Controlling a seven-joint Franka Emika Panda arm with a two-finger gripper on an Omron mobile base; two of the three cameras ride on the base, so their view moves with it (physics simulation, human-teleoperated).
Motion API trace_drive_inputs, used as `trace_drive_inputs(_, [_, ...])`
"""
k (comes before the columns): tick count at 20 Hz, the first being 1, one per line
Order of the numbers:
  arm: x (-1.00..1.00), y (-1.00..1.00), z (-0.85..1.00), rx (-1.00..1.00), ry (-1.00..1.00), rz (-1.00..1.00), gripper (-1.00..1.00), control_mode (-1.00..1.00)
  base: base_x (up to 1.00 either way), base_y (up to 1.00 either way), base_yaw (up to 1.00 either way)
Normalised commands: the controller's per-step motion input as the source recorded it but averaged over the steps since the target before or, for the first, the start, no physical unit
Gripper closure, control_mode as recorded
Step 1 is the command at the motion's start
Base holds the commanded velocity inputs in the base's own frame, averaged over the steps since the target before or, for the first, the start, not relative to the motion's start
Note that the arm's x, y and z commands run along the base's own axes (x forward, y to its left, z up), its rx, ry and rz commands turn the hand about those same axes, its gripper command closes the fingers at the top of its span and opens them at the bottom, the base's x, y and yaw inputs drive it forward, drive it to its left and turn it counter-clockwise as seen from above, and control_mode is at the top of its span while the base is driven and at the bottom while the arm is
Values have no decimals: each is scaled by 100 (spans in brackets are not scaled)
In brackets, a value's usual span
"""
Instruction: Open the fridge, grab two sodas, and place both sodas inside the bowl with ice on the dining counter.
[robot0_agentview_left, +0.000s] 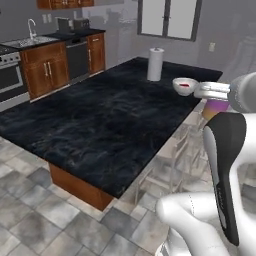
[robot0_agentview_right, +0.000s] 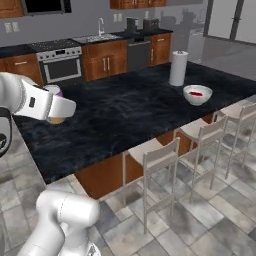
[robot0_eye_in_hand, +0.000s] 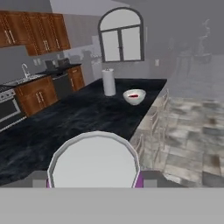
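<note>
- Nearest your hand camera is the grey top of the purple soda can (robot0_eye_in_hand: 93, 159), sitting between the gripper (robot0_eye_in_hand: 93, 183) tips; your jaws are clamped on it, purple showing at both sides.
- Your dining counter (robot0_agentview_left: 100, 120) is the biggest thing ahead, a black marble slab on a brown base, with stools (robot0_agentview_right: 155, 160) lined along its near right edge.
- Look to the wall cabinets (robot0_agentview_right: 105, 60) with oven (robot0_agentview_right: 62, 65) and sink (robot0_agentview_right: 95, 37) behind the counter's far left edge.
- You see a white paper towel roll (robot0_agentview_right: 178, 68) upright near the counter's far left corner.
- Your bowl (robot0_agentview_right: 197, 94) sits near that roll, close to the right edge, with something red inside.
- From the left base view, the held can (robot0_agentview_left: 216, 107) hangs just off the counter's right edge, beside the bowl (robot0_agentview_left: 185, 86).
</note>
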Motion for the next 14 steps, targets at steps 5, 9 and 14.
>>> trace_drive_inputs(5, [0,0,0,0,0,0,100,100,51,-100,7])
trace_drive_inputs(9, [0,0,0,0,0,0,100,100,55,-100,11])
trace_drive_inputs(14, [0,0,0,0,0,0,100,100,52,-99,16])
